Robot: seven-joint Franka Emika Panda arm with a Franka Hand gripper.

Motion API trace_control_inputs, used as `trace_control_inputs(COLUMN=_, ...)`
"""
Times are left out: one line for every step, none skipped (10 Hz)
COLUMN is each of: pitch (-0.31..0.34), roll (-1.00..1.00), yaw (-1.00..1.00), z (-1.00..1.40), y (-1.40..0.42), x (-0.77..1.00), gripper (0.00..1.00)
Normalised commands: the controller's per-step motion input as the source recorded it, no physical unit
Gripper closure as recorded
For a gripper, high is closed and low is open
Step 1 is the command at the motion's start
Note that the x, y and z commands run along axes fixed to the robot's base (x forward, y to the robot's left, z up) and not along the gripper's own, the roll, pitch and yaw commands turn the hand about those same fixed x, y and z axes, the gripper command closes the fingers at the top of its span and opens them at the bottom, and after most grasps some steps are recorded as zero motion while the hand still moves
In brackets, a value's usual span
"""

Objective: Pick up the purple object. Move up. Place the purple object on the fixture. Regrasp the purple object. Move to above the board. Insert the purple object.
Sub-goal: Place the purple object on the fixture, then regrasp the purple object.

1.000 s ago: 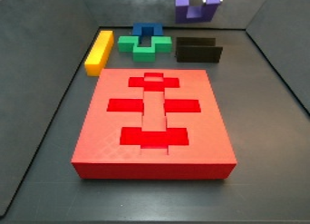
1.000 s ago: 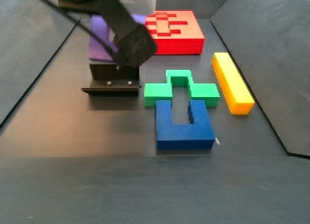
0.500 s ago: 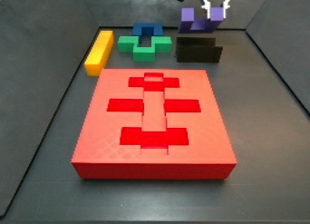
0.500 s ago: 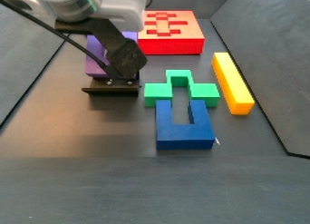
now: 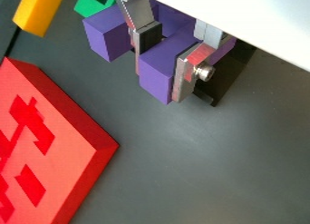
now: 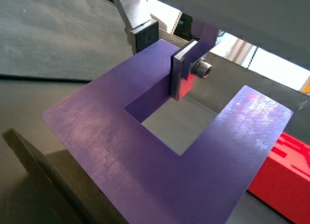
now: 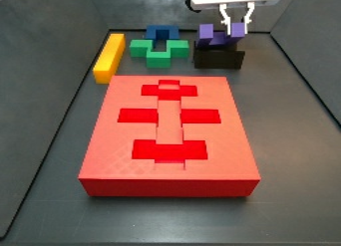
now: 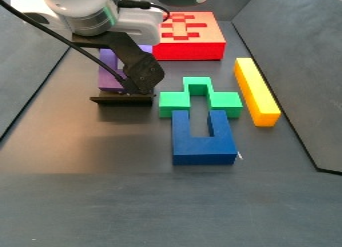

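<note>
the gripper (image 5: 164, 53) hangs over the back edge of the dark floor, its silver fingers (image 5: 186, 75) clenched on one prong of the small purple u-shaped block (image 7: 218, 34), which is being lowered onto the black fixture (image 7: 220, 57), behind the large red board (image 7: 170, 130). no readable writing.

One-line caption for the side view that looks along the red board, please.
The gripper lowers the purple object onto the fixture behind the board.
</note>
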Motion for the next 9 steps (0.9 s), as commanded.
trace_control_inputs(pitch=0.0, roll=-0.02, yaw=0.0, z=-0.29, y=-0.03, x=0.2, gripper=1.0)
trace_control_inputs(pitch=0.023, roll=-0.16, yaw=0.0, z=-0.34, y=0.0, x=0.25, gripper=1.0)
trace_control_inputs(pitch=0.131, roll=-0.1, yaw=0.0, z=-0.32, y=0.0, x=0.35, gripper=1.0)
trace_control_inputs(pitch=0.22, roll=0.0, yaw=-0.02, z=-0.27, y=0.0, x=0.37, gripper=1.0)
trace_control_inputs(pitch=0.166, roll=-0.01, yaw=-0.08, z=0.0, y=0.02, x=0.14, gripper=1.0)
trace_control_inputs(pitch=0.0, roll=0.01, yaw=0.0, z=0.0, y=0.0, x=0.0, gripper=1.0)
trace_control_inputs(pitch=0.0, roll=0.05, yaw=0.0, z=0.0, y=0.0, x=0.0, gripper=1.0)
trace_control_inputs(pitch=0.0, roll=0.0, yaw=0.0, z=0.0, y=0.0, x=0.0, gripper=0.0)
trace_control_inputs(pitch=0.0, roll=-0.04, yaw=0.0, z=0.0, y=0.1, x=0.0, gripper=0.0)
